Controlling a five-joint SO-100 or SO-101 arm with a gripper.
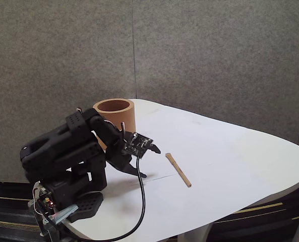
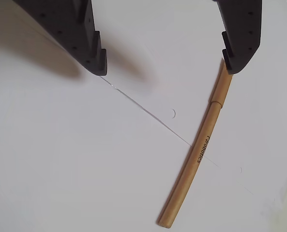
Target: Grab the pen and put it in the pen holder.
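Nearest the fixed camera, the arm's black base sits clamped at the table [image 1: 230, 166] edge, with a black cable [image 1: 141, 201] looping off its front. Just beyond, the gripper [image 1: 148, 161] hangs low over the white top, its jaws spread wide and holding nothing; in the wrist view the gripper [image 2: 165, 67] shows both dark fingertips well apart, with bare table between them.

Past the jaws lies the pen [image 1: 178, 170], flat on the table and not yet grasped. In the wrist view the pen [image 2: 196, 150] runs diagonally, from under the tip of the right-hand finger down toward the bottom edge, so its long axis points away from the gap rather than across it. Only its upper end sits by that finger; the rest lies ahead of the jaws. My reading is that the coming move needs a reach forward and a wrist turn to straddle the shaft.

Farthest back, beyond the arm, stands the pen holder [image 1: 120, 121], upright and open-topped; its visible inside looks empty.
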